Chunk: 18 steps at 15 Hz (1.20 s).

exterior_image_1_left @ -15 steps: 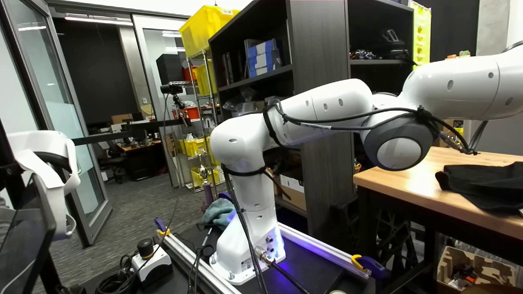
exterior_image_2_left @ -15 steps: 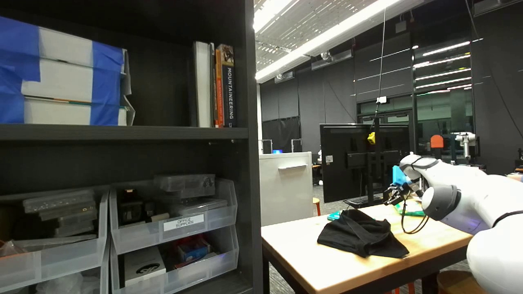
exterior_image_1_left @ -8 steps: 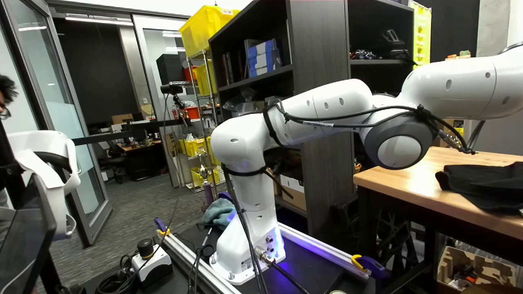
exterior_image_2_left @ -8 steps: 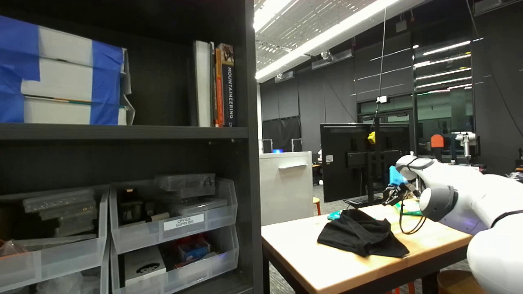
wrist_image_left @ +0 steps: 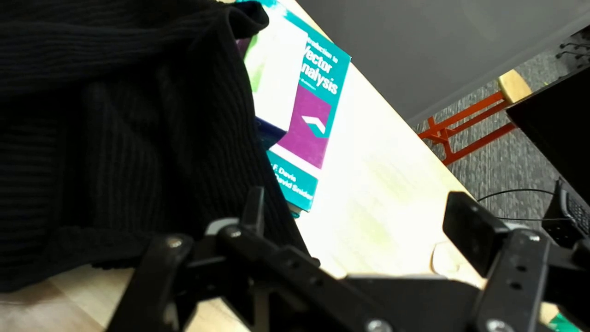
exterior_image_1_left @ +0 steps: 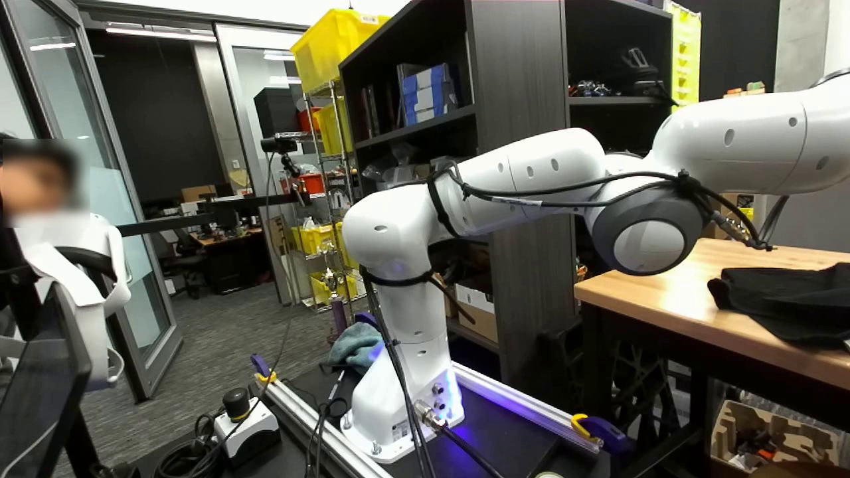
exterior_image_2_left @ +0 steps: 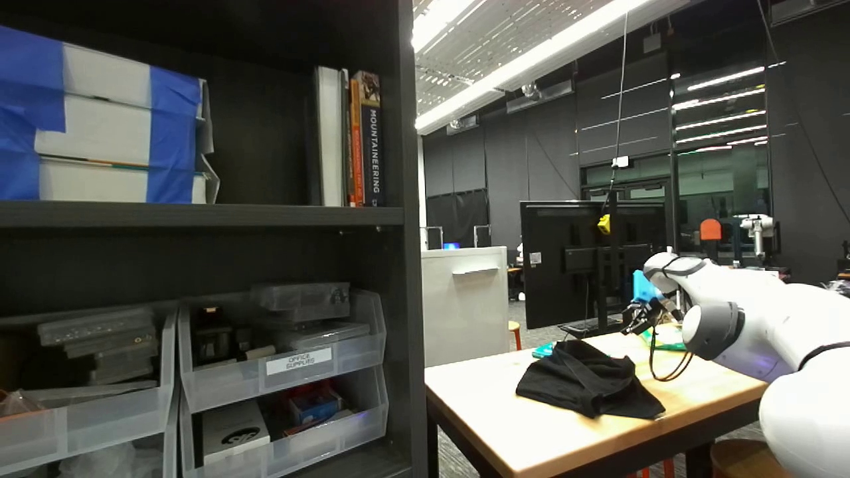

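Note:
My gripper point(wrist_image_left: 362, 219) is open, with wide-apart black fingers and nothing between them. In an exterior view the gripper point(exterior_image_2_left: 639, 317) hangs above the table, beside and higher than a crumpled black ribbed cloth point(exterior_image_2_left: 588, 382). In the wrist view the cloth point(wrist_image_left: 138, 138) fills the left side, and the left finger overlaps its edge; I see no grip on it. A teal and purple book point(wrist_image_left: 309, 131), marked "Vector Analysis", lies partly under the cloth. A white and green item point(wrist_image_left: 279, 78) lies on the book. The cloth point(exterior_image_1_left: 790, 299) also shows in the remaining exterior view.
The wooden table point(exterior_image_2_left: 478, 392) stands beside a dark shelf point(exterior_image_2_left: 199, 216) with bins. A green item point(exterior_image_2_left: 671, 338) lies on the table behind the arm. A black monitor point(exterior_image_2_left: 564, 265) stands beyond the table. An orange-legged stool point(wrist_image_left: 465, 124) stands past its edge. A person point(exterior_image_1_left: 40, 179) is at far left.
The arm shifted very slightly between one second and half a second ago, then stayed still. A person has come into view at the left edge of an exterior view.

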### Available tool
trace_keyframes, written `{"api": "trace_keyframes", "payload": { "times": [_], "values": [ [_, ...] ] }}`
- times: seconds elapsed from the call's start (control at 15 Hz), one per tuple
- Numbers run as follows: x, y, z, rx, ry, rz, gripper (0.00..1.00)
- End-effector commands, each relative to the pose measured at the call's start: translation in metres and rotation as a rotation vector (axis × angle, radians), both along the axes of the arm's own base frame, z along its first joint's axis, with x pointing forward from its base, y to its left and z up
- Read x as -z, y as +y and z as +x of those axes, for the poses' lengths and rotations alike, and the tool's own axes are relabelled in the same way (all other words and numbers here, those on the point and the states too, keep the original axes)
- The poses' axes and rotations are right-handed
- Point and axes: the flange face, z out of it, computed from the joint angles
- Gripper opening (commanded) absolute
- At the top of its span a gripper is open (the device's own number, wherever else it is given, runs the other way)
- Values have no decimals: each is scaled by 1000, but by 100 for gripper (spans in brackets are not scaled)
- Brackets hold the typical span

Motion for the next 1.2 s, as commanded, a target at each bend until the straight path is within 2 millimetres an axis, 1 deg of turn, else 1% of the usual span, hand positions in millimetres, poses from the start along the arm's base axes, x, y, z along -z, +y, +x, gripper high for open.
{"api": "trace_keyframes", "payload": {
  "times": [0.0, 0.2, 0.4, 0.6, 0.73, 0.87, 0.93, 1.0, 1.13],
  "values": [
    [-16, -1, -4, -11, -72, 18, 100],
    [-44, -7, -19, 7, -186, 41, 100],
    [-72, -15, -39, 49, -301, 67, 100],
    [-99, -28, -71, 107, -384, 38, 100],
    [-114, -35, -93, 139, -444, 47, 100],
    [-121, -40, -109, 156, -496, 71, 100],
    [-108, -38, -97, 149, -442, 60, 100],
    [-111, -41, -104, 157, -459, 63, 100],
    [-113, -43, -111, 165, -467, 63, 100]
  ]
}}
